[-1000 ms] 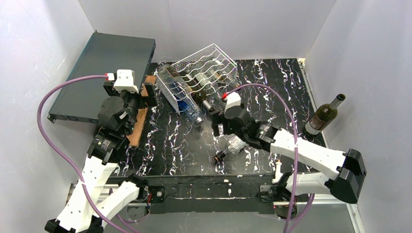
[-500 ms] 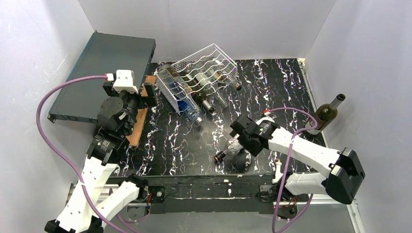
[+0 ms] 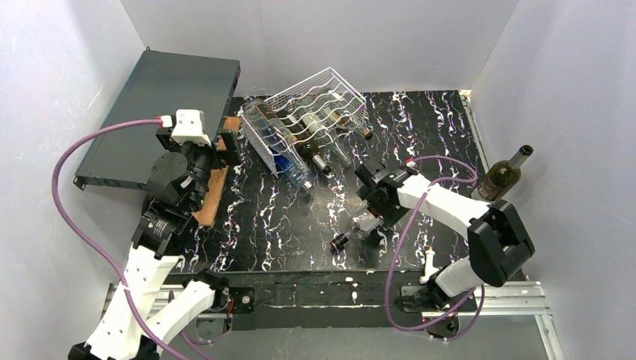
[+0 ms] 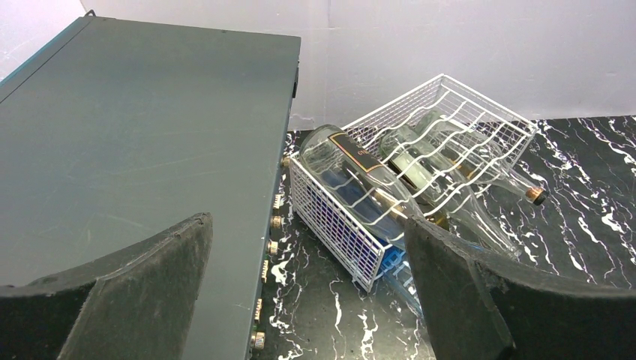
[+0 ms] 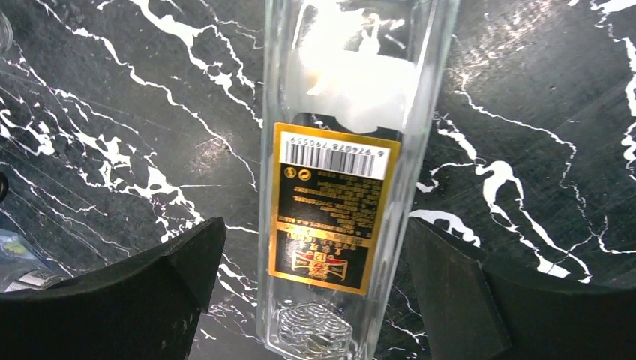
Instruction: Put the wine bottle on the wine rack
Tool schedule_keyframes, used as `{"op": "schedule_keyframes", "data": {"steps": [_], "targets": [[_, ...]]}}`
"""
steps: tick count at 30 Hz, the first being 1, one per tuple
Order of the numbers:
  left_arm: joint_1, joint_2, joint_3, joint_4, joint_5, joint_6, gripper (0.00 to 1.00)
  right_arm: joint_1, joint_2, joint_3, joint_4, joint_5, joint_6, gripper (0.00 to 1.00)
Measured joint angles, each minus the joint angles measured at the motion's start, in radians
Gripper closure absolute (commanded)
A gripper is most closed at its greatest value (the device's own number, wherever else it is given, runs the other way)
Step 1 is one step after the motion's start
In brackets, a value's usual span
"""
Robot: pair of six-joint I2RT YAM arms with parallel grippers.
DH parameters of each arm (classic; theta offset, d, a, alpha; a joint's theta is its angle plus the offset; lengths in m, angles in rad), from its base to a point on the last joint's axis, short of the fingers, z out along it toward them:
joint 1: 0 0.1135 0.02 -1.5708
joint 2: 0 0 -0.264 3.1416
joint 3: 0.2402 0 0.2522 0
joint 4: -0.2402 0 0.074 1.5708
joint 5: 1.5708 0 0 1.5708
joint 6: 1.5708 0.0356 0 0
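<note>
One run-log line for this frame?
phase: pre-grasp | right gripper: open, straddling clear bottle lying on table | left gripper: open, empty, facing wine rack | clear bottle racked: not yet

Rack [image 3: 319, 112] at table [image 3: 427, 127] rear centre, bottles [image 4: 360, 180] lying in it. Box [image 3: 161, 105] just left of rack. Lying bottle [image 5: 330, 202] on table before rack, well apart; right gripper [image 5: 311, 232] over it, fingers [image 5: 112, 300] either side. Upright bottle [image 3: 496, 180] at right edge.

Clear wine bottle [image 5: 330, 196] on its side, near white wine rack [image 3: 321, 106]
</note>
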Motion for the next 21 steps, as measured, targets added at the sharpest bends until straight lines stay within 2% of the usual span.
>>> {"op": "schedule_keyframes", "data": {"steps": [4,8,10,12,18,21], "targets": [[0.000,-0.005,0.000,0.000,0.000,0.000,0.01,0.003,0.044,0.028,-0.001,-0.014,-0.029,0.04],[0.000,-0.007,0.000,0.000,0.001,0.000,0.01,0.007,0.089,0.039,-0.006,-0.012,-0.074,0.26],[0.000,-0.007,0.000,0.000,0.003,0.000,0.01,0.010,0.100,0.039,-0.005,-0.005,-0.104,0.35],[0.000,-0.007,0.000,0.000,0.004,0.000,0.01,0.013,0.101,0.039,0.017,0.011,-0.159,0.39],[0.000,-0.006,0.000,0.000,0.008,0.000,0.01,0.017,0.140,0.074,0.095,0.067,-0.523,0.39],[0.000,-0.005,0.000,0.000,0.010,0.000,0.01,0.019,0.157,0.087,0.157,0.079,-0.751,0.32]]}}
